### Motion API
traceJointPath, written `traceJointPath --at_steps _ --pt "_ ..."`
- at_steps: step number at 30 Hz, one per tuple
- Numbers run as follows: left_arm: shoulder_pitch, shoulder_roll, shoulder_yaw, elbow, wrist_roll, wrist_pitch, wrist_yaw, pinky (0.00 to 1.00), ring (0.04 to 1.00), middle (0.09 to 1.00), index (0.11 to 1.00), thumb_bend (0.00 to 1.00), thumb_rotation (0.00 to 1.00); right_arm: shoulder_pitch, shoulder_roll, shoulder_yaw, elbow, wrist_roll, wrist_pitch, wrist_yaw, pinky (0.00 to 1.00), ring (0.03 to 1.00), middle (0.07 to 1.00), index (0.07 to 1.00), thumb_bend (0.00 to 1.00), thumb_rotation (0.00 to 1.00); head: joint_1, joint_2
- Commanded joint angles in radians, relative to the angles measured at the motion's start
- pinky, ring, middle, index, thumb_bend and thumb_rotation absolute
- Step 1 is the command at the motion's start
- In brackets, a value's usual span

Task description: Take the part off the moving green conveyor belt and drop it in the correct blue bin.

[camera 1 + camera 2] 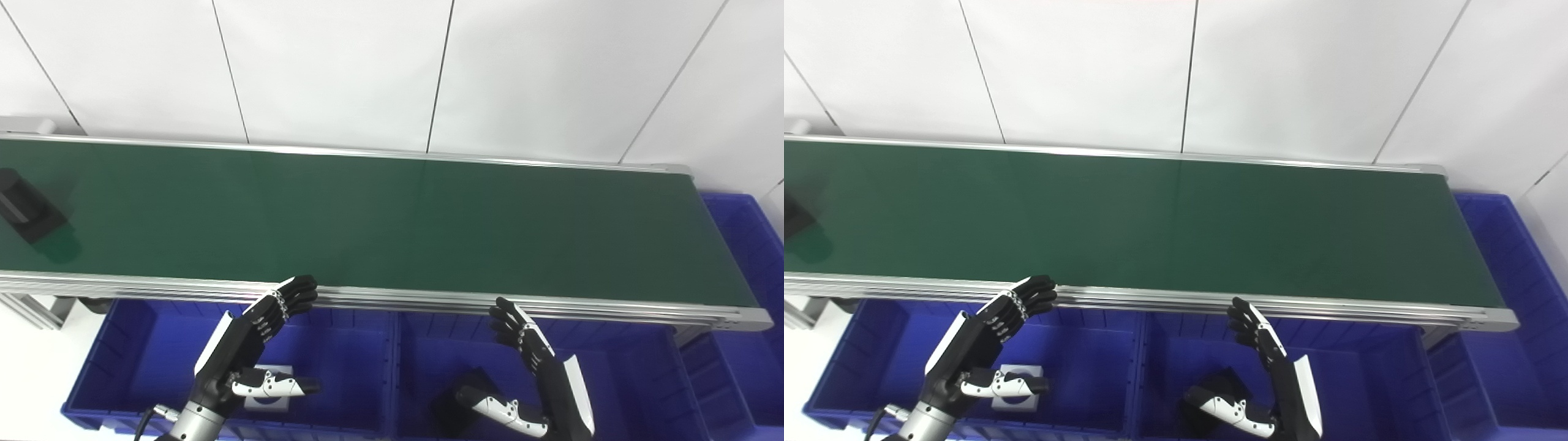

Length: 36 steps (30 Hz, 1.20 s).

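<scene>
A black block-shaped part (pixel 27 208) lies on the green conveyor belt (pixel 367 220) at its far left end; in the right eye view only its edge (pixel 793 214) shows. My left hand (pixel 254 343) is open and empty, held over the left blue bin (pixel 122 361) just below the belt's front rail. My right hand (pixel 539 373) is open and empty over the middle blue bin (pixel 618 380). Both hands are far to the right of the part.
A white part (pixel 269 392) lies in the left bin under my left hand. A black part (pixel 459 398) lies in the middle bin by my right thumb. A third blue bin (pixel 753 257) stands at the belt's right end. White wall panels stand behind the belt.
</scene>
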Motion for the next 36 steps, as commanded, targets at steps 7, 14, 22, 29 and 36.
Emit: traceJointPath --at_steps 7,14,22,29,36 --pt "0.007 -0.041 -0.015 -0.026 0.023 -0.044 0.011 0.79 0.822 0.842 0.827 0.91 0.09 0.002 -0.041 -0.012 0.003 0.067 -0.074 0.001 0.77 0.811 0.841 0.888 0.76 0.25 0.22 -0.081" --pt "0.016 -0.071 -0.014 -0.019 0.074 -0.045 0.035 0.75 0.787 0.806 0.792 0.94 0.07 -0.013 -0.081 -0.01 0.076 0.117 -0.135 0.007 0.84 0.857 0.879 0.929 0.7 0.2 0.338 -0.164" --pt "0.004 -0.072 -0.019 -0.003 0.112 -0.044 0.06 0.72 0.773 0.794 0.775 0.98 0.09 -0.031 -0.106 0.007 0.124 0.112 -0.14 -0.016 0.82 0.861 0.895 0.94 0.65 0.24 0.355 -0.205" --pt "-0.007 -0.075 -0.021 0.01 0.11 -0.045 0.059 0.71 0.77 0.793 0.77 0.99 0.08 -0.047 -0.124 0.027 0.147 0.113 -0.14 -0.039 0.81 0.86 0.896 0.942 0.63 0.25 0.354 -0.231" --pt "-0.015 -0.08 -0.025 0.027 0.112 -0.045 0.06 0.71 0.764 0.787 0.764 1.0 0.08 -0.054 -0.142 0.046 0.166 0.104 -0.14 -0.067 0.81 0.856 0.893 0.946 0.63 0.24 0.356 -0.272"
